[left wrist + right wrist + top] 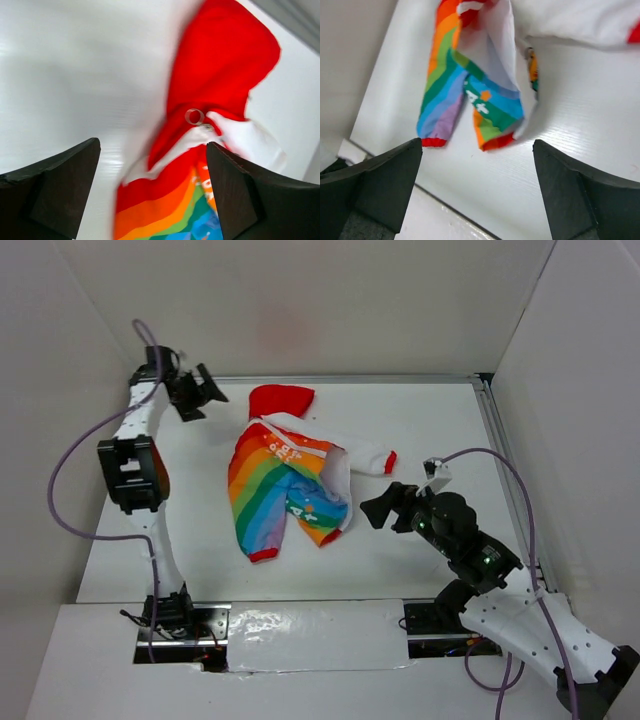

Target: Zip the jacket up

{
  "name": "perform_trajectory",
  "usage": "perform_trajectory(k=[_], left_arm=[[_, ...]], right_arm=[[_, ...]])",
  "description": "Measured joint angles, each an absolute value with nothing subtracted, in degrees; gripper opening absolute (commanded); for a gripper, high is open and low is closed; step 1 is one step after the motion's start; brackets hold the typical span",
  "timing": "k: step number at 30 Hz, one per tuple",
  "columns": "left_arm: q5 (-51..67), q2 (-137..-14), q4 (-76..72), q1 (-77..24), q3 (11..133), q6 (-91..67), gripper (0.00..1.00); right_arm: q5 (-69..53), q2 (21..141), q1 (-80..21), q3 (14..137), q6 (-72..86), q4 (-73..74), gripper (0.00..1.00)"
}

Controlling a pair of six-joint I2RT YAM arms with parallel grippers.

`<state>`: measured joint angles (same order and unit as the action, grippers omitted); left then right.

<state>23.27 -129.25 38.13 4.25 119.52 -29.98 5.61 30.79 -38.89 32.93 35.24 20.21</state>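
Observation:
The jacket (285, 485) lies crumpled on the white table, rainbow stripes up, red hood (280, 400) toward the back, white lining folded open on its right side, one white sleeve with a red cuff (390, 461) stretched to the right. My left gripper (205, 395) is open and empty, above the table just left of the hood; its view shows the hood (220, 65) and rainbow stripes (165, 210) between the fingers (55, 185). My right gripper (385, 508) is open and empty, just right of the jacket's hem; its view shows the red hem (497, 142) and a cuff (434, 142).
White walls enclose the table on the left, back and right. A metal rail (500, 460) runs along the table's right edge. A shiny taped strip (310, 625) lies at the near edge between the arm bases. Purple cables loop beside both arms.

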Motion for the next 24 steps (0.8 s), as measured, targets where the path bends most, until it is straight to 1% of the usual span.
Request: perform_trajectory(k=[2, 4, 8, 10, 11, 14, 19, 22, 24], left_arm=[[21.41, -127.33, 36.84, 10.33, 117.3, -29.82, 0.99], [20.16, -125.16, 37.32, 13.17, 116.44, -29.56, 0.99], [20.29, -119.9, 37.71, 11.38, 116.36, -28.58, 0.99], [21.67, -115.33, 35.62, 9.23, 112.99, -28.58, 0.99], [22.68, -112.18, 34.26, 8.1, 109.4, -28.71, 0.99], [24.99, -99.18, 29.65, 5.02, 93.47, -29.65, 0.99], [25.19, -75.66, 20.01, -2.72, 64.27, -33.17, 0.99], [25.52, -66.28, 17.45, -9.65, 52.69, -34.87, 0.99], [24.99, -62.41, 16.6, -12.84, 47.92, -35.55, 0.99]], right_arm=[[8.12, 32.67, -39.0, 34.5, 36.64, 21.06, 1.0], [10.79, 33.65, -39.0, 35.16, 38.11, 21.69, 1.0], [15.42, 33.04, -39.0, 35.27, 41.21, 22.92, 1.0], [17.74, 32.53, -39.0, 35.27, 43.29, 23.81, 1.0], [18.65, 32.4, -39.0, 35.27, 44.16, 24.12, 1.0], [21.67, 32.27, -39.0, 35.27, 46.94, 25.26, 1.0], [26.55, 33.12, -39.03, 35.27, 50.5, 27.22, 1.0], [28.86, 33.47, -39.03, 35.27, 51.92, 28.21, 1.0], [30.04, 33.17, -39.09, 35.18, 52.69, 28.34, 1.0]])
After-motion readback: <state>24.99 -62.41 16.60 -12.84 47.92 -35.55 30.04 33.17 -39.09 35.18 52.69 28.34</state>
